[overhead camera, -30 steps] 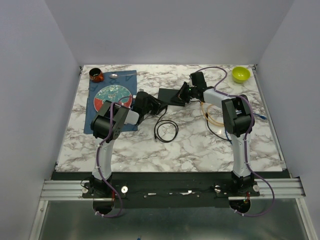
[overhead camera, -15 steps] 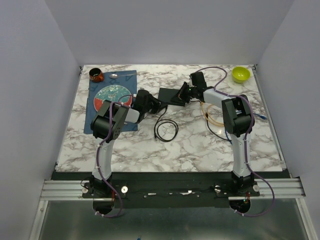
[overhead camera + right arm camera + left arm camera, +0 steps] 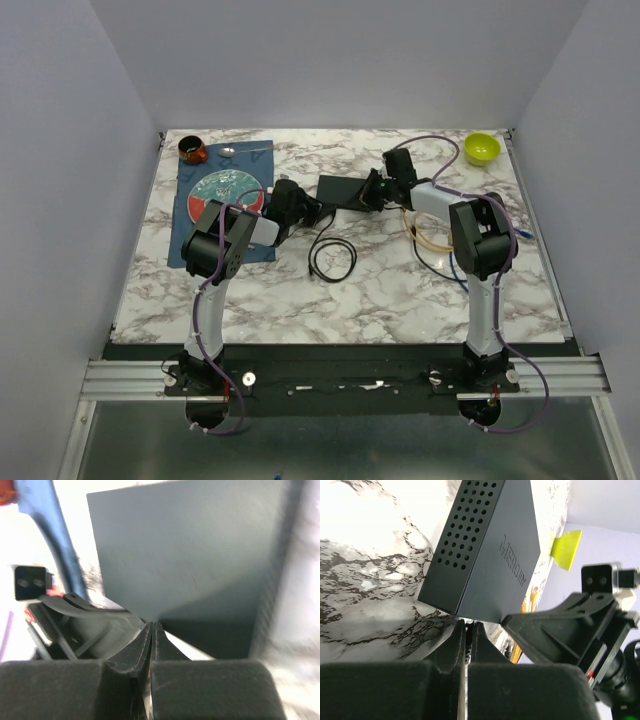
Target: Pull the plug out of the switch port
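the switch (image 3: 342, 190) lies out at 12 o'clock. left gripper (image 3: 468, 626) pinched shut at its 7 o'clock corner, right gripper (image 3: 152, 626) closed at its 6 o'clock edge. if that pinch missed the plug, pulling just drags the switch.

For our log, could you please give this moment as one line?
left end effector shut | right end effector shut | both at switch

The left gripper (image 3: 469, 630) is pinching its fingers together, and the switch (image 3: 485, 550) is lying just beyond their tips, corner nearest.
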